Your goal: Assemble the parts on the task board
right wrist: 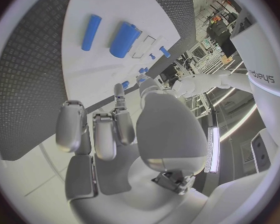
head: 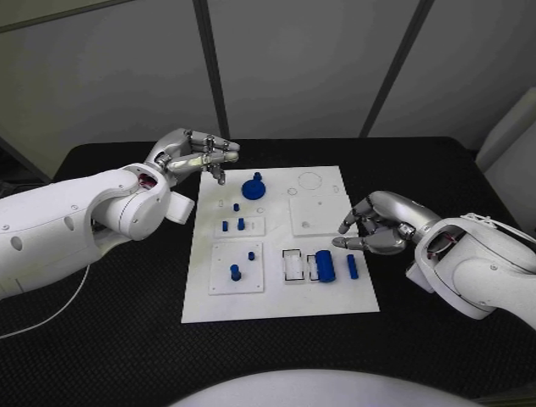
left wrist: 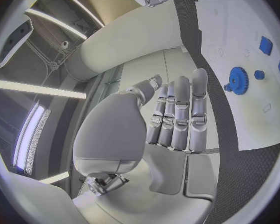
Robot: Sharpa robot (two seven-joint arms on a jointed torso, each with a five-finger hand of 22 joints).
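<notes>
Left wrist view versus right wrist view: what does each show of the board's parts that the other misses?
The left wrist view alone shows the blue gear with a small round blue part beside it, beyond the left hand, whose fingers are straight and hold nothing. The right wrist view alone shows the thick blue cylinder and the slim blue rod lying side by side on the board, ahead of the right hand, also holding nothing. Both show the white task board on the black table.

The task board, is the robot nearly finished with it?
Not nearly. A few blue pegs stand upright in the task board, but the gear and blue cylinder lie loose. The left hand and right hand hold nothing.
</notes>
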